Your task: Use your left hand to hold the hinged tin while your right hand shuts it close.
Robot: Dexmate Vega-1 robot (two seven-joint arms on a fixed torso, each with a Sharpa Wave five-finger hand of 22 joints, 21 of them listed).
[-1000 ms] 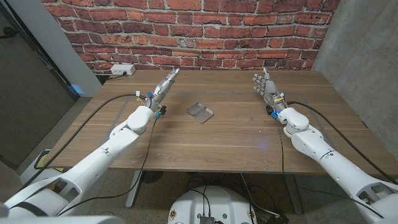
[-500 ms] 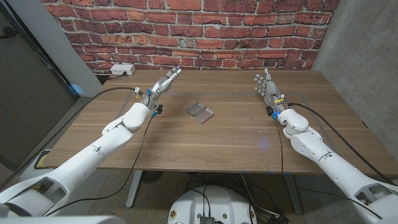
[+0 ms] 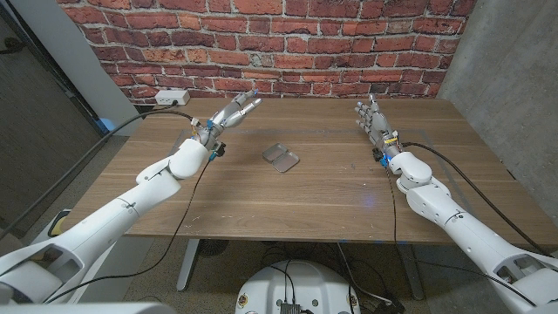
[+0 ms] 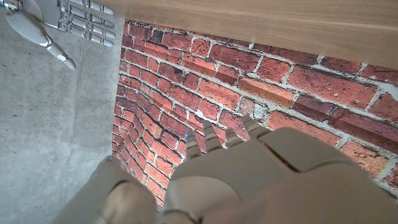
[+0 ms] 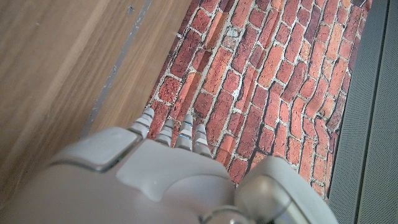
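Hinged tin (image 3: 281, 157): lies open on worktop (image 3: 314, 196), untouched. Left hand (image 3: 228, 117), right hand (image 3: 373, 122): fingers spread, empty, well apart from it. Holding and shutting both outstanding.

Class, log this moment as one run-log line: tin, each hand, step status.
hinged tin: open, mid-table, untouched | left hand: empty, fingers apart | right hand: empty, fingers apart | step: hold not yet begun

Both arms are clad in smooth white shells, black cables are strung alongside, and each grey robot hand (image 3: 228, 117) (image 3: 372, 121) is metal-jointed.
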